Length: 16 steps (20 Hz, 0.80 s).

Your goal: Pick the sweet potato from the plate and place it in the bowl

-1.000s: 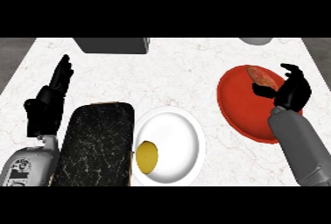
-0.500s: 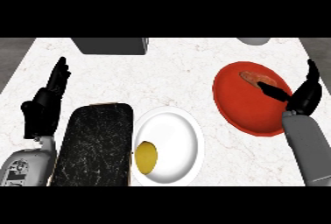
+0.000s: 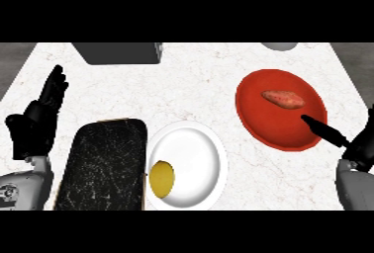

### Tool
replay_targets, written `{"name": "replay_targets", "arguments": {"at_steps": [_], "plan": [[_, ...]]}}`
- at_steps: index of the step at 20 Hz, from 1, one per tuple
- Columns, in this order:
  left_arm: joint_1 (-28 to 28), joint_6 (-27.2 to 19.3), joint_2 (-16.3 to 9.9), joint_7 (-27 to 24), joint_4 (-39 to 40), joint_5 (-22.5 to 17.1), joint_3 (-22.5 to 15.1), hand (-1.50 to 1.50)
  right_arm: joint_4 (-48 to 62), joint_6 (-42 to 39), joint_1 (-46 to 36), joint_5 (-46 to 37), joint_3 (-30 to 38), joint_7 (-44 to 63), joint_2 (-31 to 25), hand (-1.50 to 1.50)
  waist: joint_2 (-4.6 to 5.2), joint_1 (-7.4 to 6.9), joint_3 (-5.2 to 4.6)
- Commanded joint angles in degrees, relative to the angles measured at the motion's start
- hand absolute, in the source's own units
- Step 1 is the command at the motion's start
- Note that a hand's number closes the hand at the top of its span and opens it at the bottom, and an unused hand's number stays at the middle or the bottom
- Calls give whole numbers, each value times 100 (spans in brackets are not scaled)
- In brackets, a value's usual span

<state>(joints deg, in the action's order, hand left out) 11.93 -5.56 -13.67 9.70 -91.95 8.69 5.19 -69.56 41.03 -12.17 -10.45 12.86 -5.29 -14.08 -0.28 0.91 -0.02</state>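
The right hand (image 3: 349, 142) sits down at about four o'clock on the counter (image 3: 205, 89), right at the edge of view, and it holds nothing: its fingers are stretched out straight, one dark finger (image 3: 321, 129) pointing up toward ten o'clock and lying over the lower right rim of the red plate (image 3: 270, 123). The sweet potato (image 3: 283, 98) lies on that plate, in its upper half, around two o'clock in the scene, and there is clear red plate between it and that fingertip, so no contact. The white bowl (image 3: 191, 153) is down near six o'clock, well apart from the red plate, and inside it, toward its lower left, rests a yellow round item (image 3: 162, 179). Just beside the bowl at seven o'clock lies a dark marbled board (image 3: 102, 168). Over at nine o'clock the left hand (image 3: 36, 123) rests open with its fingers up, touching nothing. Up at eleven o'clock a grey box (image 3: 120, 52) sits on the far edge of the counter, and at one o'clock a grey round object (image 3: 279, 45) is only partly in view.
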Motion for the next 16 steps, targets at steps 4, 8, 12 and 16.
{"name": "replay_targets", "arguments": {"at_steps": [4,8,12,16], "plan": [[-348,85,73,-136,-168,-26,-49,0,-2317,-652,2229,500,-389,-498,521,-150,-13,24,-3],[-55,-96,234,-9,-40,238,-181,0,-2775,-1157,2912,863,-237,-989,504,-150,17,-25,2],[-29,172,99,402,-431,89,-70,0,-3278,-1161,3229,614,-447,-742,720,-150,19,-66,2],[-187,108,197,31,-227,160,-13,0,-3271,-1314,3767,675,-518,-1525,1099,-150,21,-58,2]]}}
